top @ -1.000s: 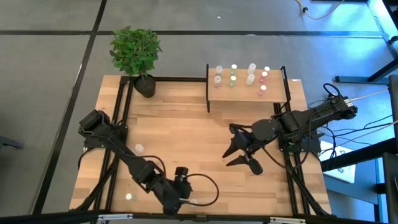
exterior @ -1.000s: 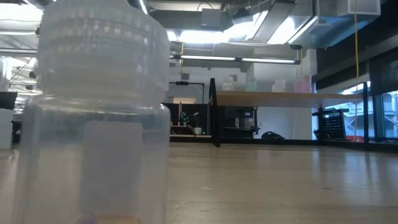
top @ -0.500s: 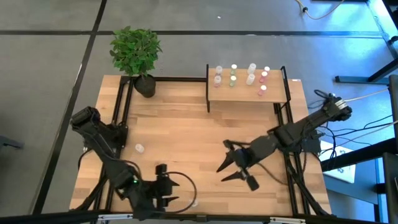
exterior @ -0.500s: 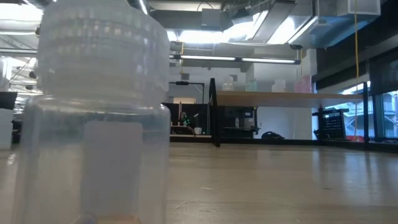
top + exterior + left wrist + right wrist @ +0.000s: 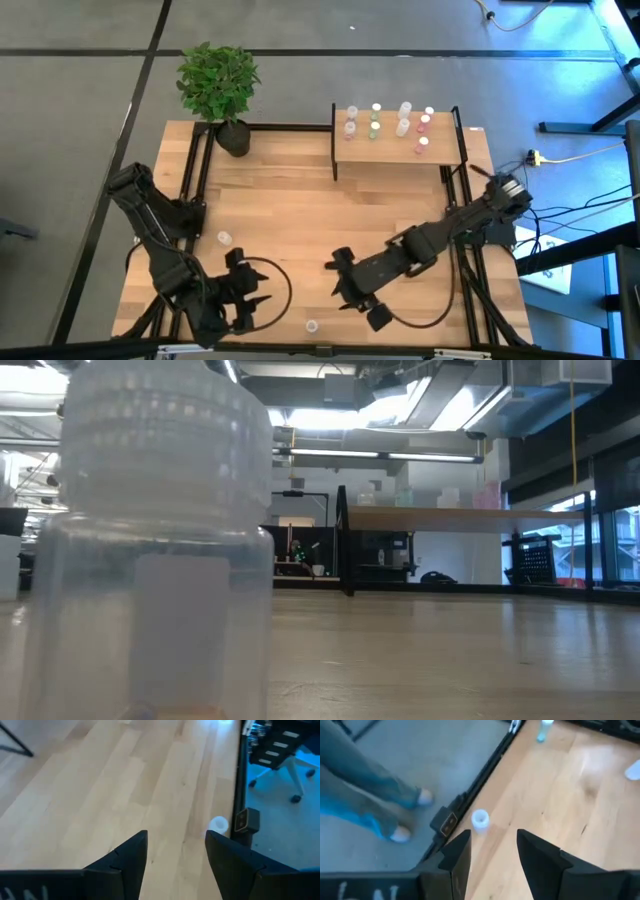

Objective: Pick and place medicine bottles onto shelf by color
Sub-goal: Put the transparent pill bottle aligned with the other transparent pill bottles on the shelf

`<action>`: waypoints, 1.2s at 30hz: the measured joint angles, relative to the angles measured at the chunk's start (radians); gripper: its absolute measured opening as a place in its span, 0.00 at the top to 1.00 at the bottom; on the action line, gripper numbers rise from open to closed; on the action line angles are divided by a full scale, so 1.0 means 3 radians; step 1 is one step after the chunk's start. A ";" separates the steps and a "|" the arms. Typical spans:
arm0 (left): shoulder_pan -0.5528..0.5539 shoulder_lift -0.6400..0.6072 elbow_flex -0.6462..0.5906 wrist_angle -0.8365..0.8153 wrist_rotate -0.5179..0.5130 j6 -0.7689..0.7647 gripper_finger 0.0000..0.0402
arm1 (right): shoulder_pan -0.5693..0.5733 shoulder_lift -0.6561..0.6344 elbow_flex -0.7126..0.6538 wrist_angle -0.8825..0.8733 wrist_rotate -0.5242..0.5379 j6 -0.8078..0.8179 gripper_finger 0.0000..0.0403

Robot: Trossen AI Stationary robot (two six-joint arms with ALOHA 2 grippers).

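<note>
Probably light, slick, tippy: bottle [image 5: 312, 326] at bottom centre; grip mid-body. Right gripper [image 5: 350, 293] parted, empty; left gripper [image 5: 243, 288] likewise.

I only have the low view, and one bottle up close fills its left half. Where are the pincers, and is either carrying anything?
Observer: Left pincer is open and empty, low over the table's near edge.
Operator: And the right?
Observer: Right pincer is also open and empty, beside the left.
Operator: Any loose bottles?
Observer: One bottle stands at the near edge between them; another is farther back on the left.
</note>
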 joint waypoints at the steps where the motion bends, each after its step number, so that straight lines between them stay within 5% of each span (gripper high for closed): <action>1: 0.0000 -0.0006 0.0000 -0.0042 -0.0006 -0.0045 0.52 | 0.0000 0.0097 0.0147 -0.0142 0.0002 -0.0087 0.60; 6: -0.0011 -0.0017 0.0000 -0.0205 -0.0034 -0.0262 0.52 | 0.0004 0.0499 0.0730 -0.0581 0.0000 -0.0389 0.60; 16: -0.0180 -0.0017 0.0000 -0.0209 -0.0165 -0.0290 0.52 | -0.0009 0.0951 0.1381 -0.0755 -0.0089 -0.0175 0.60; 28: -0.0466 -0.0017 0.0000 -0.0207 -0.0453 -0.0327 0.52 | -0.0159 0.1259 0.1427 -0.0777 -0.0505 0.0105 0.48; 36: -0.0536 -0.0017 0.0000 -0.0206 -0.0518 -0.0467 0.52 | -0.0120 0.1391 0.1427 -0.0736 -0.0136 -0.0111 0.40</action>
